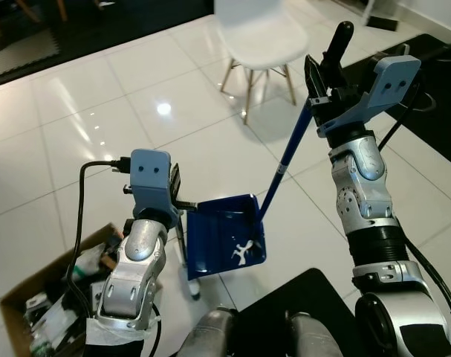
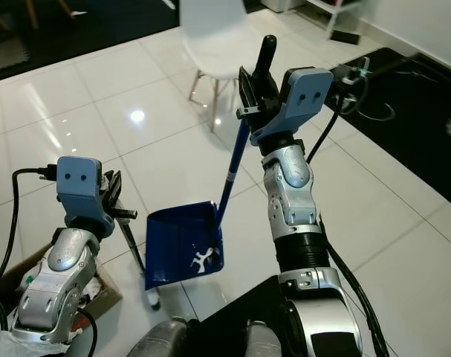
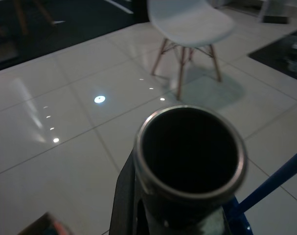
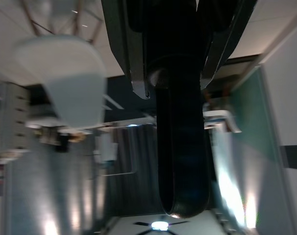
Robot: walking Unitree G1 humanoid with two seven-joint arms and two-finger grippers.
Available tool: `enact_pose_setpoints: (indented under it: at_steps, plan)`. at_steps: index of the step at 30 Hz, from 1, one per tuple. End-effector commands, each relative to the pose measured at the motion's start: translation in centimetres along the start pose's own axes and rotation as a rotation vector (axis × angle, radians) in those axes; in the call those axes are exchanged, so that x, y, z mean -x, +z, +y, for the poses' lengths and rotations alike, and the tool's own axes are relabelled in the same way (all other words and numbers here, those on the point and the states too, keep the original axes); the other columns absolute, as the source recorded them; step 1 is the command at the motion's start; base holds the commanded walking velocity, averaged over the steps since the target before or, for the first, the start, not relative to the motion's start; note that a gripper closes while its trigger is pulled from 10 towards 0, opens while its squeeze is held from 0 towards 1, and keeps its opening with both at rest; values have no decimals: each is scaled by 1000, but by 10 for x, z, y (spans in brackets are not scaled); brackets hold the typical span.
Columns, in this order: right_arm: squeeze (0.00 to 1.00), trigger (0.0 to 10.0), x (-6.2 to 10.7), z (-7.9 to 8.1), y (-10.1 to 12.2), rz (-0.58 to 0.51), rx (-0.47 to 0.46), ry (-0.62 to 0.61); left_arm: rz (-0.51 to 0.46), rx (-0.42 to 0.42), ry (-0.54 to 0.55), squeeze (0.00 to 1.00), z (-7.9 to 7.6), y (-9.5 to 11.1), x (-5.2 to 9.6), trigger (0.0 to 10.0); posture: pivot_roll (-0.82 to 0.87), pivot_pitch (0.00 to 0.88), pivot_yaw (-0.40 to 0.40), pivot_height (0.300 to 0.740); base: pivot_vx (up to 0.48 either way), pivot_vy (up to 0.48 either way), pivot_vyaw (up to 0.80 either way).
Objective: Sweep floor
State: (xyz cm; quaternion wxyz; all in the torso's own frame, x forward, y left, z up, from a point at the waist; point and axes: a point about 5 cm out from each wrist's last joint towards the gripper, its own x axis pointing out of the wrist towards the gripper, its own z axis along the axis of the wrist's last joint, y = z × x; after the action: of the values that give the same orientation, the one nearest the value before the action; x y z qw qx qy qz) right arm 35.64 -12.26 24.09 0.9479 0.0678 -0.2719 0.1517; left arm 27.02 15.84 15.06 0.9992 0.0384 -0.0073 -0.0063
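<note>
On the white tiled floor (image 1: 76, 134), nearer than a white chair (image 1: 258, 33), the blue dustpan (image 1: 225, 238) rests just ahead of the robot, scraps of white debris (image 1: 244, 253) in its tray. Its long handle (image 1: 288, 160) slants up and away to the robot's right, where the right gripper (image 1: 331, 71) is clamped around the black grip. The left gripper (image 2: 115, 195) sits just left of the pan, closed around an upright broom pole (image 2: 134, 245). A cardboard box (image 1: 39, 312) stands at lower left.
</note>
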Motion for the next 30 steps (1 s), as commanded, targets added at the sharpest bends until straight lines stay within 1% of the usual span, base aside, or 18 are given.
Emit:
enact_pose_setpoints:
  at_steps: [1,30]
  plan:
    - [0,10000,-4,3,7,-49,-21,-5,-22,-12,11,0,1,2,0,10000,120,88,41,740,0,0,775]
    - [0,10000,-4,1,6,-54,-18,-20,-21,-18,-5,0,-1,1,-2,10000,119,92,52,740,0,0,775]
